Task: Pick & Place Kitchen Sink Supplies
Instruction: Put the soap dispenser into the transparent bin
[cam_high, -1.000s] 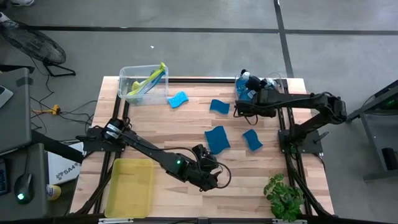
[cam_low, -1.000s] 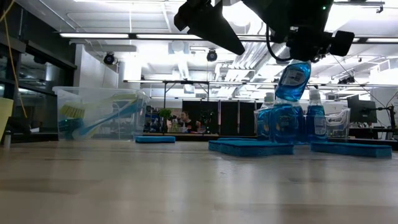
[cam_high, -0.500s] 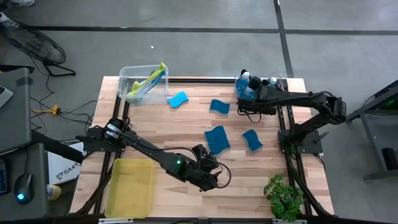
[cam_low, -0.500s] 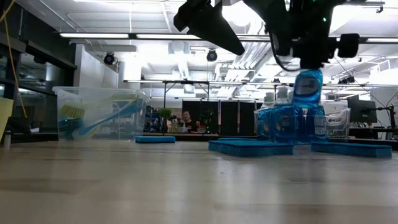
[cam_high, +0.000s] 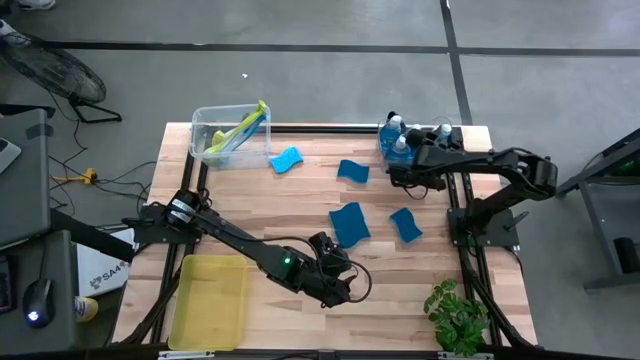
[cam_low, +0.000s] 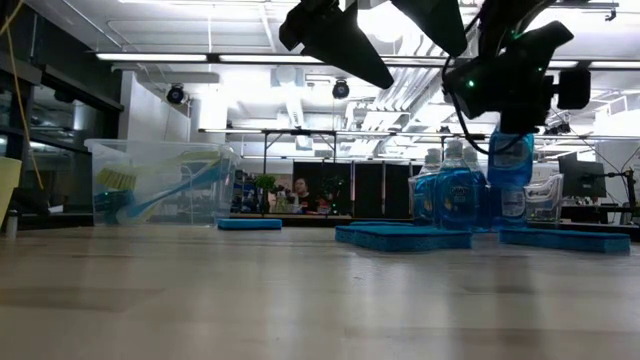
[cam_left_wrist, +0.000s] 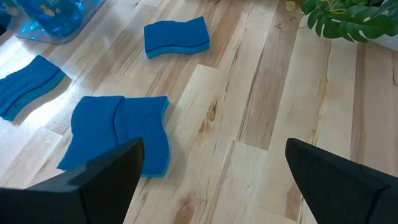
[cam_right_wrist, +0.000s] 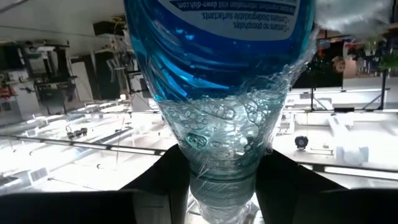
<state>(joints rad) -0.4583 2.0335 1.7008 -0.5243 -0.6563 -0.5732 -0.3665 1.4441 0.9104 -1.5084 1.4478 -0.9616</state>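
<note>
My right gripper (cam_high: 408, 160) is at the far right of the table, shut on a clear bottle of blue dish soap (cam_low: 510, 170). It holds the bottle over a clear bin (cam_high: 385, 135) with more soap bottles (cam_low: 450, 190) in it. My left gripper (cam_left_wrist: 211, 186) hovers open above the bare wood near the table's front middle (cam_high: 335, 282), touching nothing. Several blue sponges lie flat on the table (cam_high: 286, 159) (cam_high: 352, 171) (cam_high: 349, 223) (cam_high: 406, 224). Yellow-green dish brushes (cam_high: 240, 128) lean in a clear bin (cam_high: 205, 125) at the far left. My right gripper pinches the bottle's narrow upper end (cam_right_wrist: 217, 158) between its two fingers (cam_right_wrist: 283, 180). The fingers come in roughly level from the table's right. The bottle hangs upright below them, its lower end (cam_low: 510, 215) down among the other bottles. I cannot tell whether it rests on the bin's floor.
A yellow tray (cam_high: 210, 300) lies at the near left corner and a green potted plant (cam_high: 455, 315) at the near right. The sponges (cam_left_wrist: 118, 134) (cam_left_wrist: 177, 37) lie just beyond my left gripper. A stretch of bare wood runs between the tray and the plant.
My right gripper has gone down and toward the table's right edge with the soap bottle, rolling as it went. The bottle, tilted and high above the bin a second ago, now hangs upright, sunk among the bottles in the bin.
</note>
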